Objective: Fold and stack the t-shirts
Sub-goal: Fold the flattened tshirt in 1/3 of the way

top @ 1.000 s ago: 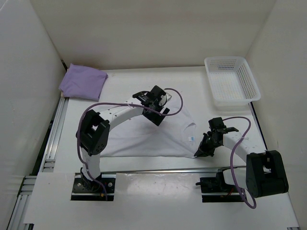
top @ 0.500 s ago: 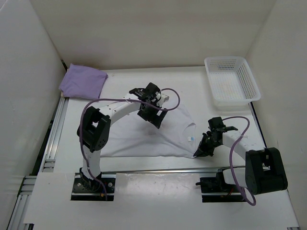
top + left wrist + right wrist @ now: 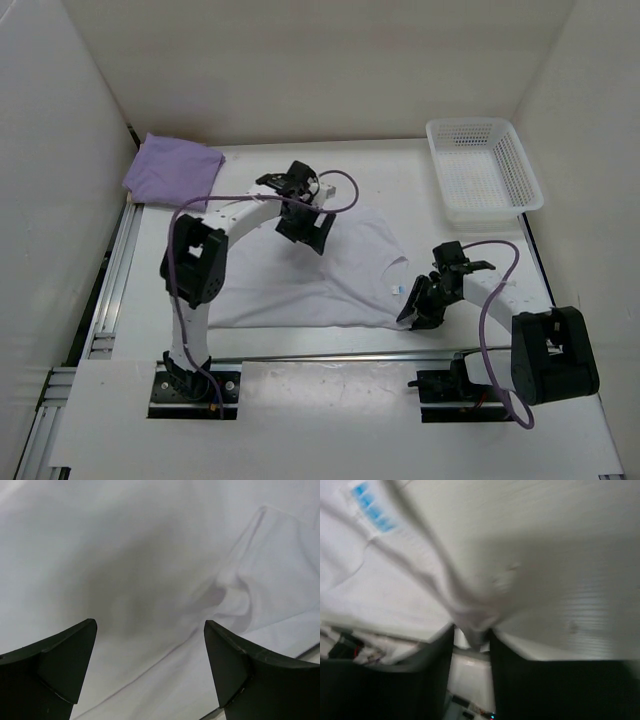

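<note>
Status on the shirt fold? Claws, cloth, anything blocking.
Left claw open, over white shirt, empty. Right claw at shirt's near-right edge, cloth between fingers, grip unclear. Purple shirt folded, far left corner. Nothing blocking.

Folded shirt (image 3: 172,170) far left, spread shirt (image 3: 300,285) centre, basket (image 3: 483,172) far right

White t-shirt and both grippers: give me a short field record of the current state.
white t-shirt: spread out mid-table, blue neck label toward the right arm
lavender t-shirt: folded, far left corner, apart from the white one
basket: far right of table
left gripper: open, above the white t-shirt, holding nothing
right gripper: at the shirt's near right edge, a fold of cloth between its fingers; view blurred, grip cannot be told
stack: not yet made
</note>
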{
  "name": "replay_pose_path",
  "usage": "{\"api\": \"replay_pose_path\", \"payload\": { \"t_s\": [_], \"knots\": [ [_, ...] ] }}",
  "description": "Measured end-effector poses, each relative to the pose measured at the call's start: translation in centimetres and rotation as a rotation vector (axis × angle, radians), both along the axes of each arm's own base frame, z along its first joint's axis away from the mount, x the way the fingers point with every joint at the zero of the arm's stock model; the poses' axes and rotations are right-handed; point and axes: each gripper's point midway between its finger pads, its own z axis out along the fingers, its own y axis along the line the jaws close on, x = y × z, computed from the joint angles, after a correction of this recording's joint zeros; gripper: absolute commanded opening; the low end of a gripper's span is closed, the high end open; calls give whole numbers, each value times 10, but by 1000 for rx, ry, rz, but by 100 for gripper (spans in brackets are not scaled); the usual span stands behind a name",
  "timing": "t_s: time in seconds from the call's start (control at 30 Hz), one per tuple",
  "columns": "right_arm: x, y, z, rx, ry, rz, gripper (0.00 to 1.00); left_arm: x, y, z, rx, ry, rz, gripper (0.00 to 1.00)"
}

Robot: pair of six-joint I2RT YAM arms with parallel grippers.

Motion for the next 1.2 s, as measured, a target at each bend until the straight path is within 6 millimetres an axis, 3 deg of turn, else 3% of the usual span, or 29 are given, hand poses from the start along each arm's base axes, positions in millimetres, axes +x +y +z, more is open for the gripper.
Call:
{"api": "replay_pose_path", "payload": {
  "t_s": [0.1,0.23,0.33,0.4,0.47,0.53,0.63,0.7,0.87,1.2],
  "knots": [
    [6,-7,4,-46,-40,1,53,7,40,27,51,-109,86,99],
    [20,-30,20,-172,-174,-28,43,-19,111,69,117,-230,215,99],
    [50,-30,52,-198,-332,-19,41,-41,162,78,186,-275,317,99],
    [73,-23,73,-208,-417,18,37,-58,199,62,280,-254,391,99],
    [95,-13,86,-210,-476,77,34,-82,234,31,388,-181,450,99],
    [115,0,89,-209,-498,140,30,-114,269,-2,505,-70,500,99],
    [143,22,77,-215,-483,242,30,-152,304,-27,618,46,563,99],
    [155,36,65,-220,-468,309,30,-160,316,-31,649,68,603,99],
    [178,73,41,-207,-453,444,34,-153,332,-34,682,60,661,99],
    [177,113,20,-144,-465,566,41,-151,336,-35,695,88,655,99]
  ]
}}
